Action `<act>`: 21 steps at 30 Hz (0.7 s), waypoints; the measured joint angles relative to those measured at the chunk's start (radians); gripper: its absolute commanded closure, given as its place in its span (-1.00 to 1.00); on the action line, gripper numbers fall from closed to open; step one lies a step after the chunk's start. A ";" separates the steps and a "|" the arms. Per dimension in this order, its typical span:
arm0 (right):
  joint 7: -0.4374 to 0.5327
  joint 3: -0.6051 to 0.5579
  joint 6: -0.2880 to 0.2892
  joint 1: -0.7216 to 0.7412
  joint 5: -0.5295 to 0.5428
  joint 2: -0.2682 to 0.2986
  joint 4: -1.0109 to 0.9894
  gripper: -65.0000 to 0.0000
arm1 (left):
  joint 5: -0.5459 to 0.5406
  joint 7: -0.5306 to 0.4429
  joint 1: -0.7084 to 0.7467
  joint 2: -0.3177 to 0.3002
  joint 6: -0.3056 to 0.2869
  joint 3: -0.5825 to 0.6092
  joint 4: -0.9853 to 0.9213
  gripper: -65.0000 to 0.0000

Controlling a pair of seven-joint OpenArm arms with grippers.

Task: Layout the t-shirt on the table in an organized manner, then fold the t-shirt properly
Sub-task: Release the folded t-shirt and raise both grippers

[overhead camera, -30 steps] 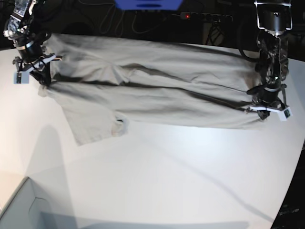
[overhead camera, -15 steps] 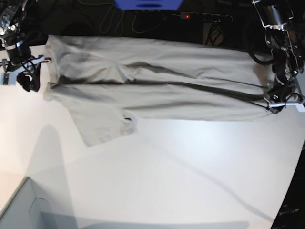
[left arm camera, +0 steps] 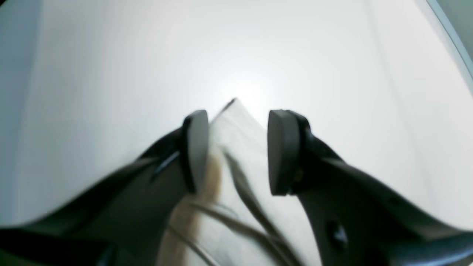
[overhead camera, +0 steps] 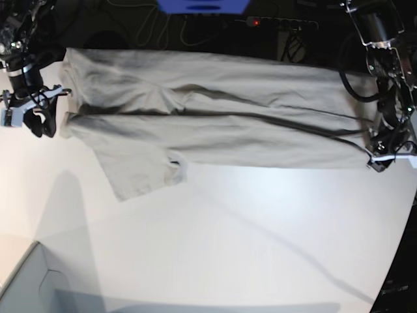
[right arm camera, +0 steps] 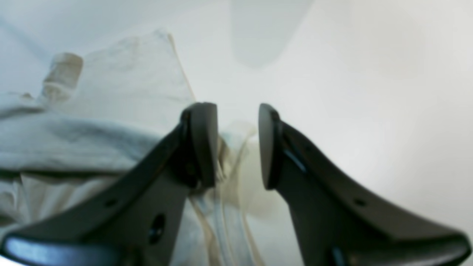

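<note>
The light beige-grey t-shirt (overhead camera: pixel 215 124) lies stretched sideways across the far part of the white table (overhead camera: pixel 260 235), with one sleeve (overhead camera: pixel 140 173) pointing toward me. My right gripper (overhead camera: pixel 38 120) is at the shirt's left edge. In the right wrist view the gripper (right arm camera: pixel 233 122) has its jaws apart, with loose shirt cloth (right arm camera: pixel 111 111) lying between and behind them. My left gripper (overhead camera: pixel 386 156) is at the shirt's right end. In the left wrist view the gripper (left arm camera: pixel 238 122) is open over a corner of the shirt (left arm camera: pixel 240 177), which rests on the table.
A pale box corner (overhead camera: pixel 26 287) sits at the front left. A blue object (overhead camera: pixel 202 5), a power strip (overhead camera: pixel 280 23) and cables lie in the dark behind the table's far edge. The table's right edge (overhead camera: pixel 407 215) curves close to my left arm.
Both arms have moved outward, and the shirt has slid a little to the right. My right gripper now sits just outside the shirt's left edge. Little has moved in the last half second.
</note>
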 measured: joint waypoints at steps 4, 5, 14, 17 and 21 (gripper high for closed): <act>0.000 -0.003 0.000 -0.006 0.000 0.003 0.002 0.41 | -0.003 -0.005 -0.108 -0.032 -0.003 0.008 -0.177 0.21; -0.001 -0.003 0.000 -0.008 0.000 0.003 0.002 0.41 | -0.003 -0.008 -0.132 -0.034 -0.007 0.008 -0.219 0.21; -0.001 -0.034 0.000 -0.005 -0.001 0.000 0.000 0.41 | 0.002 -0.011 -0.246 -0.035 0.003 0.007 -0.435 0.21; -0.001 -0.031 -0.001 0.011 -0.010 0.000 0.000 0.41 | 0.001 -0.012 -0.267 -0.035 0.004 0.019 -0.470 0.21; 0.002 -0.033 0.001 0.040 -0.007 0.011 0.002 0.41 | 0.002 -0.029 -0.272 -0.041 0.003 0.090 -0.486 0.23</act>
